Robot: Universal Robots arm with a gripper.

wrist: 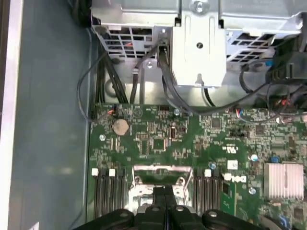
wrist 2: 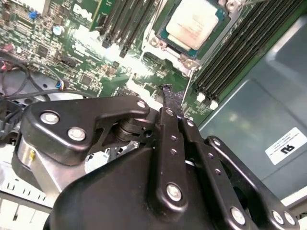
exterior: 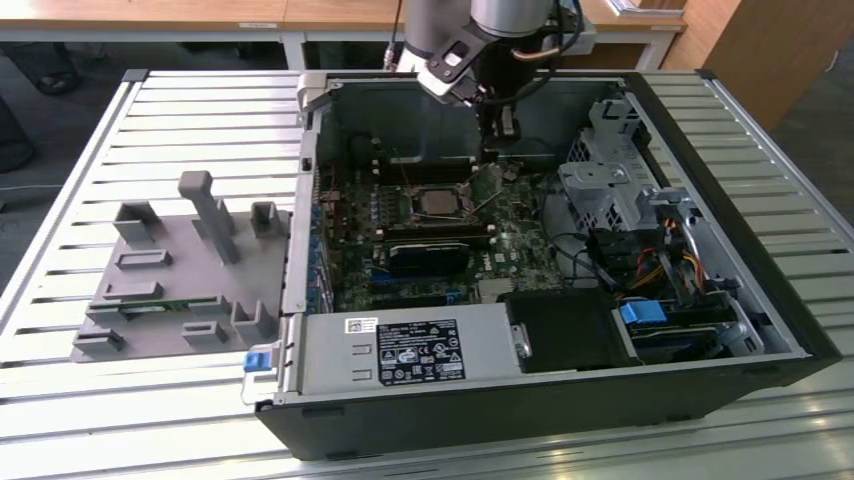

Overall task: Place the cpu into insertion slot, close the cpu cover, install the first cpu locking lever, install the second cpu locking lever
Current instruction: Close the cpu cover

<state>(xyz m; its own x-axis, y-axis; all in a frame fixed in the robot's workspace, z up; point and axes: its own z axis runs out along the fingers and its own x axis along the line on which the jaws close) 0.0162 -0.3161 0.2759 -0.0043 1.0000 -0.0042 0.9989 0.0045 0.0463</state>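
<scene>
Silver-grey cpu (wrist 2: pixel 194 21) sat in insertion slot (exterior: pixel 411 202); end effector (wrist 2: pixel 168 94) pinched together, slot's 2 o'clock, exterior view; slip judged liable to gouge circuit board (wrist 2: pixel 72 52).

Computer case (exterior: pixel 534 410) lying on its side on the table (exterior: pixel 80 400); motherboard (exterior: pixel 527 250) on the case floor; insertion slot (wrist 2: pixel 158 40) near the middle of the board, with the cpu (wrist 2: pixel 194 21) seated in it; memory slots (wrist 2: pixel 240 52) in rows along two opposite sides of the slot; gripper (exterior: pixel 495 158) inside the case, above the board, just behind the slot and toward the exterior view's right; drive cage (exterior: pixel 607 185) beside the board on the exterior view's right; power supply (exterior: pixel 400 350) along the near wall of the case; fixture tray (exterior: pixel 174 290) on the table beside the case, on the exterior view's left.
</scene>
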